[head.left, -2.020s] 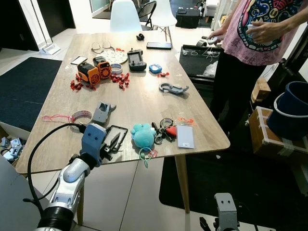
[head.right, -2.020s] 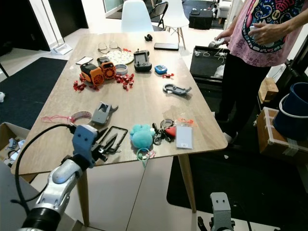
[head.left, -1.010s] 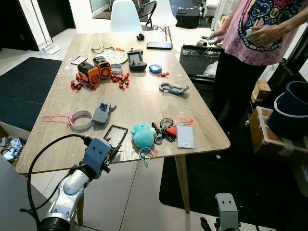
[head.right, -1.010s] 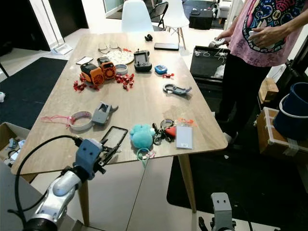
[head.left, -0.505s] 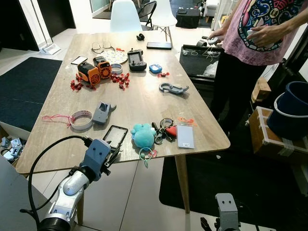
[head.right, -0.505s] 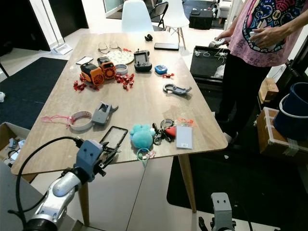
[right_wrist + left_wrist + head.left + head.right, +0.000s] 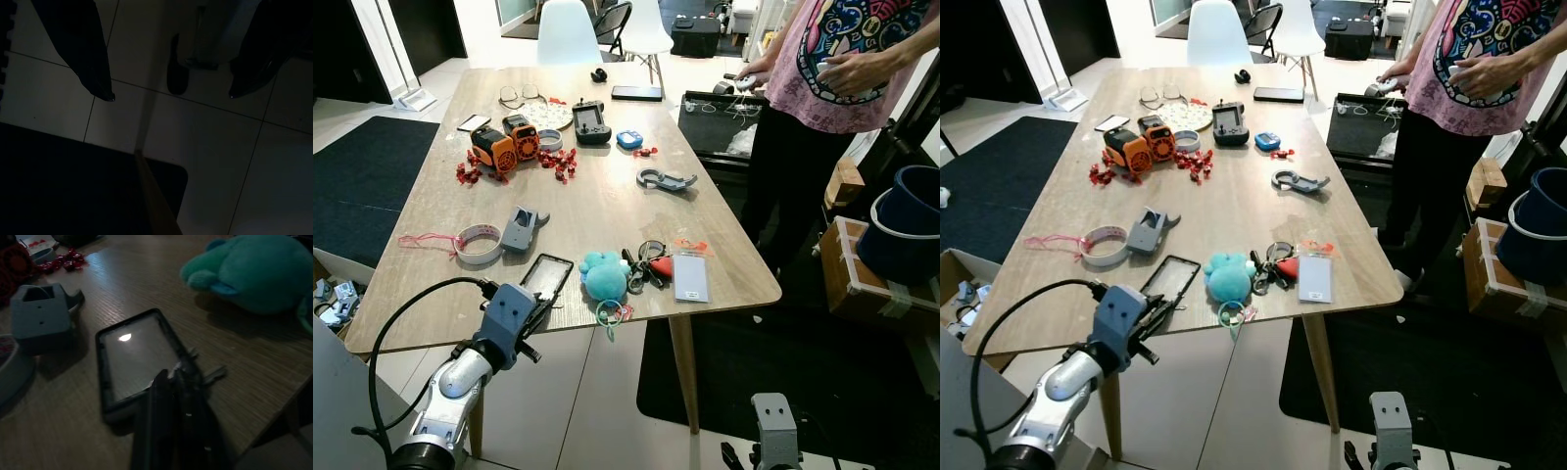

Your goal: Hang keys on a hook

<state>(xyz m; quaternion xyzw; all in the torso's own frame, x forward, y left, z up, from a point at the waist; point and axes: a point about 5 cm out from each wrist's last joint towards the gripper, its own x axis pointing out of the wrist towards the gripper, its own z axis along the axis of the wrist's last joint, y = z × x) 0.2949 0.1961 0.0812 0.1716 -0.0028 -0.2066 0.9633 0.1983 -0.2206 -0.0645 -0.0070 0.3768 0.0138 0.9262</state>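
A teal plush toy lies beside a black phone case on the wooden table.

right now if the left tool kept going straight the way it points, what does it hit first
Most likely the black-framed rectangular phone lying flat on the wooden table. The left tool, fingers together, sits at the phone's near end, aimed along it. Beyond lies the teal plush toy, though depth is hard to judge.

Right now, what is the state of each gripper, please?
Left gripper: closed, holding nothing, tips at the near edge of the black phone.
Right gripper: open, empty, hanging over the floor.
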